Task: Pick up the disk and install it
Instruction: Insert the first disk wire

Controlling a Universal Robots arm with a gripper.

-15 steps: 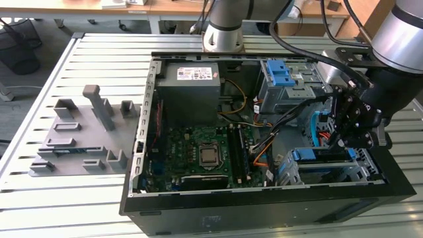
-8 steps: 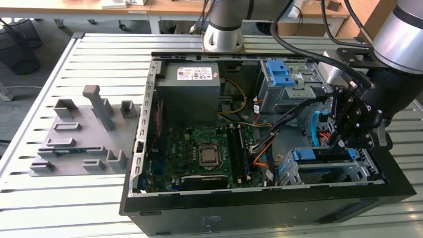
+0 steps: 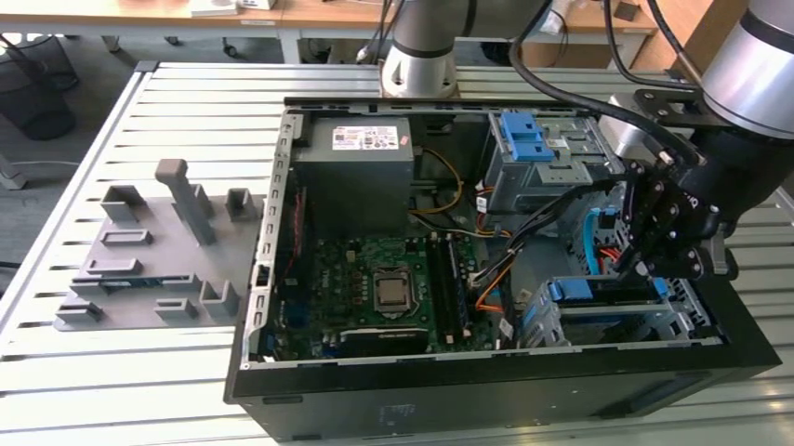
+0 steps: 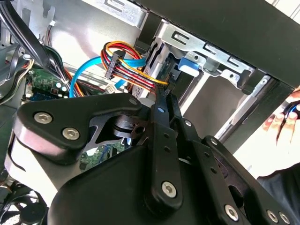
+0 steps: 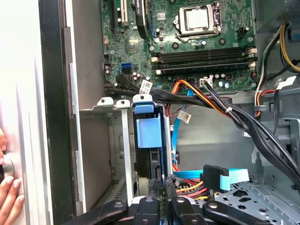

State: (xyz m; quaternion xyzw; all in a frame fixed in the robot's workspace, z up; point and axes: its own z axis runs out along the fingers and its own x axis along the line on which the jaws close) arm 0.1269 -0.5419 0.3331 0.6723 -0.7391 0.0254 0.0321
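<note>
Viewing the gripper (image 5: 161, 187) with its fingers closed together at the rear edge of the disk (image 5: 149, 140), which sits in the drive cage (image 5: 117, 136), we judge that nearby cables (image 5: 197, 93) could snag and block seating.

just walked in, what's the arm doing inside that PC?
The arm's gripper is down inside the open computer case, at the metal drive cage near the exterior view's right. The disk, with its blue rail, sits upright in a cage slot, and the gripper's fingertips are right at its edge. Loose cables run alongside. A person's hand rests outside the case.
</note>
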